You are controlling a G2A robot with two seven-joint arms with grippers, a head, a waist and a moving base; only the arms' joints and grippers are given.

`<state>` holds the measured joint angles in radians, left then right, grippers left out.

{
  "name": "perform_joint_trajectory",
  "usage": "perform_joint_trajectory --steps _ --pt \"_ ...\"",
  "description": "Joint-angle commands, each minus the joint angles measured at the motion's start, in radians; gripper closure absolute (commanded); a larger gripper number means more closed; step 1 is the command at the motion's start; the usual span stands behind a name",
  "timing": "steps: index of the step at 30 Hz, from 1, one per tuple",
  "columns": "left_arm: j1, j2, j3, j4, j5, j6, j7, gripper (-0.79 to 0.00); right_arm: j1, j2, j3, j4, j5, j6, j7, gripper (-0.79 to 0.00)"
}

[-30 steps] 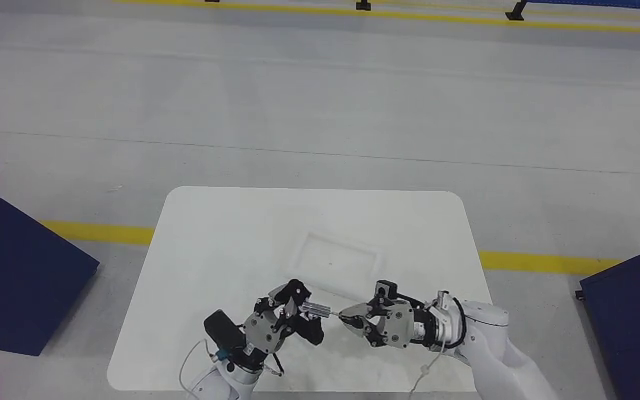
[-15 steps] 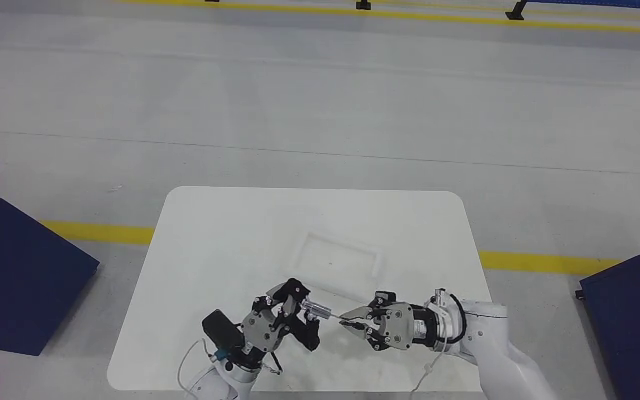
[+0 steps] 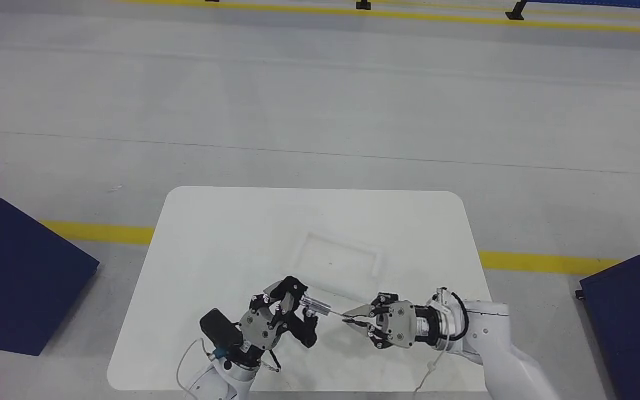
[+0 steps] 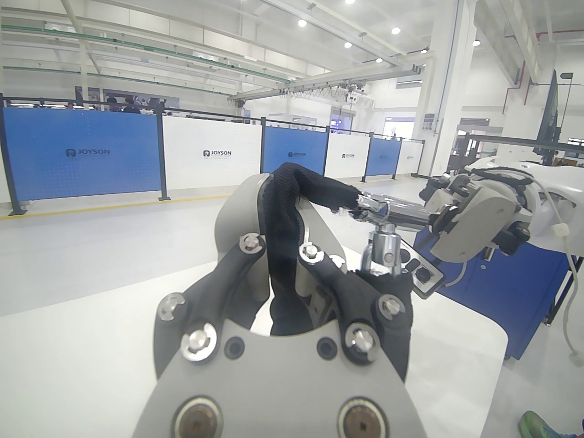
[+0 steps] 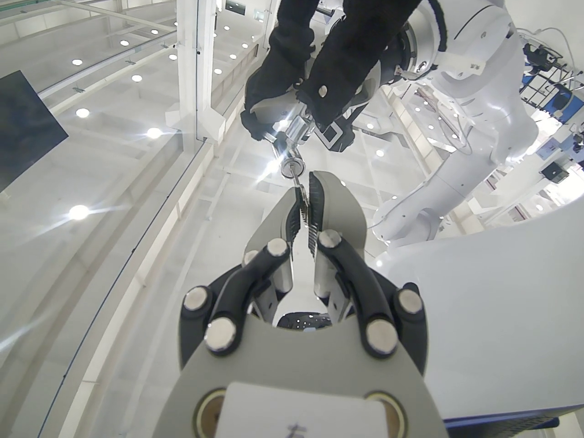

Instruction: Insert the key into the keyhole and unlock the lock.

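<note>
Room: large bright hall, pale floor (image 3: 300, 90) with yellow lines, blue and white barrier panels (image 4: 82, 152) behind.
Table (image 3: 200, 250): white with rounded corners; both arms meet above its near edge.
Left gripper (image 3: 297, 318): grey fingers (image 4: 296, 211) closed around the lock's black cloth-covered part, holding it up off the table.
Right gripper (image 5: 305, 193): faces the left one at close range, its ridged pads (image 5: 315, 200) pinched tight on the key (image 5: 299, 191).
Lock: small chrome cylinder on a short stem, held in the air between the two grippers, its round keyhole face (image 5: 292, 168) turned toward the key.
Key: thin, mostly hidden between the pads; its tip meets the keyhole face, roughly in line with the cylinder. How deep it sits cannot be told.
Done, by the look of it: lock and key each picked up, raised, aimed at each other, and brought into contact at the keyhole.
Left to do, as a judgement: push the key fully home if it is not already there, then turn it to release the lock. Nothing visible shows the lock opened.
</note>
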<state>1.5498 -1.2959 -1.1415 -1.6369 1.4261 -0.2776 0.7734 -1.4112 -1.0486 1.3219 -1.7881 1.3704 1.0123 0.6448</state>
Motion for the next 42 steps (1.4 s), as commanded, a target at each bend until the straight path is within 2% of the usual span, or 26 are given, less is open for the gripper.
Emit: perform_joint_trajectory --steps 1,7,14,25,30,42 --pt "-0.001 0.000 0.001 0.002 -0.001 0.001 0.003 0.000 0.000 0.004 -0.008 0.007 0.026 0.000 -0.012 0.000" --pt "-0.003 0.000 0.001 0.004 -0.001 0.010 0.013 0.000 0.006 0.018 -0.029 0.025 0.116 0.000 -0.051 0.000" --pt "-0.005 0.002 0.002 0.005 0.025 0.011 0.021 0.000 0.016 0.041 -0.074 0.049 0.304 0.000 -0.126 0.000" --pt "-0.005 0.006 0.002 0.003 0.060 0.028 0.033 0.000 0.067 0.104 -0.163 0.046 0.576 0.000 -0.300 0.000" --pt "-0.004 0.007 0.000 0.000 0.069 0.041 0.031 0.000 0.085 0.128 -0.182 0.039 0.634 0.000 -0.352 0.000" --pt "-0.004 0.010 0.001 -0.002 0.078 0.043 0.031 0.000 0.073 0.125 -0.191 0.037 0.667 -0.012 -0.381 0.000"
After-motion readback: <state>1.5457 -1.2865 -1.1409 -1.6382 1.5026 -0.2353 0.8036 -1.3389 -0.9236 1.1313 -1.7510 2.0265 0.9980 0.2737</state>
